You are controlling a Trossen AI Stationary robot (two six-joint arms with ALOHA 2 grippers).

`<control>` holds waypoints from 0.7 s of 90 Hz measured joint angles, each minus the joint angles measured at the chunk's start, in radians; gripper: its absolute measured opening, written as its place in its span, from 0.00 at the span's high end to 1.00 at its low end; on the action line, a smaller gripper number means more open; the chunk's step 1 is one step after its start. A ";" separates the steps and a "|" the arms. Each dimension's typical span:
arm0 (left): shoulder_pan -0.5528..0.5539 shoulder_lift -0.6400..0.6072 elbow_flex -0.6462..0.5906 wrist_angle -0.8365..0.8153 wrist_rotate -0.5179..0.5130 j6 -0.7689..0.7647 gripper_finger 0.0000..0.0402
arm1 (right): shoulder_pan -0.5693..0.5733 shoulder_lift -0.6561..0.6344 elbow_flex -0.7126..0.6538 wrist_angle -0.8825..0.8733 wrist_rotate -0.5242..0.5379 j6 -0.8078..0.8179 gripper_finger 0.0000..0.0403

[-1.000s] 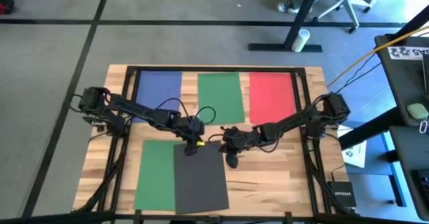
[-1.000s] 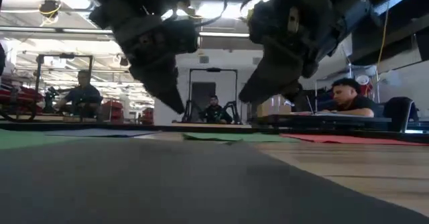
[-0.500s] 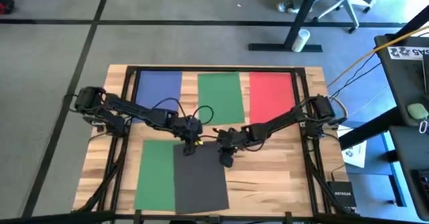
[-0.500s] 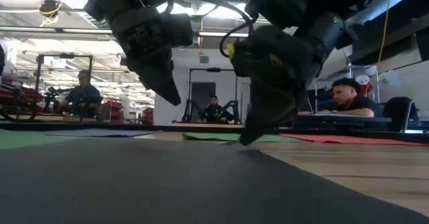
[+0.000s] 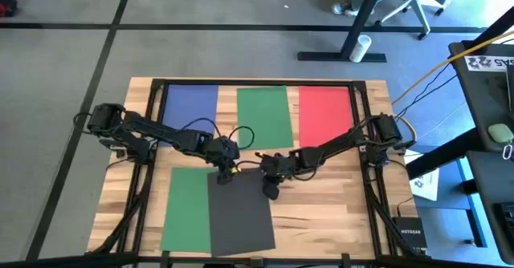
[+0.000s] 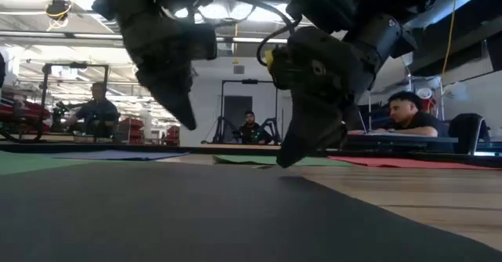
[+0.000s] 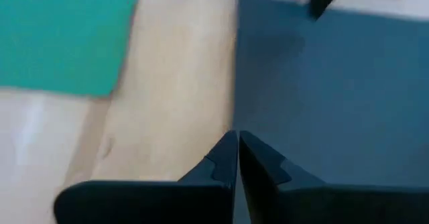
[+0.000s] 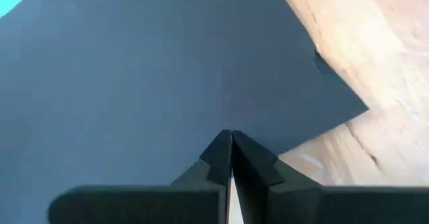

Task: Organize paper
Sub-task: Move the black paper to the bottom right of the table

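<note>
Leftward has edged the left gripper [image 5: 220,174], fingers pressed together and empty at the dark grey sheet [image 5: 239,213]'s far-left corner, right gripper [image 5: 271,190] likewise pinched empty at its far-right corner, coloured sheets toward twelve o'clock.

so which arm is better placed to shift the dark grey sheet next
Probably right: its shut pincer sits at the dark grey sheet's far right edge beside bare wood. The left pincer, also shut, is at the far left corner, near the overlapped green sheet.

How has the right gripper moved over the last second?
Yes. The right gripper has shifted left, from beside the dark grey sheet onto its right far corner; fingers shut.
</note>
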 joint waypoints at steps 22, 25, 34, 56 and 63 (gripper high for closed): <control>0.000 0.000 0.000 -0.015 -0.020 0.002 1.00 | 0.000 0.023 0.006 -0.033 -0.010 0.000 1.00; 0.000 0.000 0.000 -0.017 -0.021 0.003 1.00 | -0.001 0.023 0.006 -0.044 -0.014 0.000 1.00; 0.002 0.000 0.000 -0.017 -0.023 0.004 1.00 | 0.000 0.017 0.006 -0.087 -0.019 0.000 1.00; 0.002 0.000 0.000 -0.016 -0.028 0.004 1.00 | 0.000 -0.056 0.002 -0.285 0.005 -0.001 1.00; 0.002 0.000 0.000 -0.017 -0.030 0.004 1.00 | 0.000 -0.083 0.000 -0.359 0.021 -0.001 1.00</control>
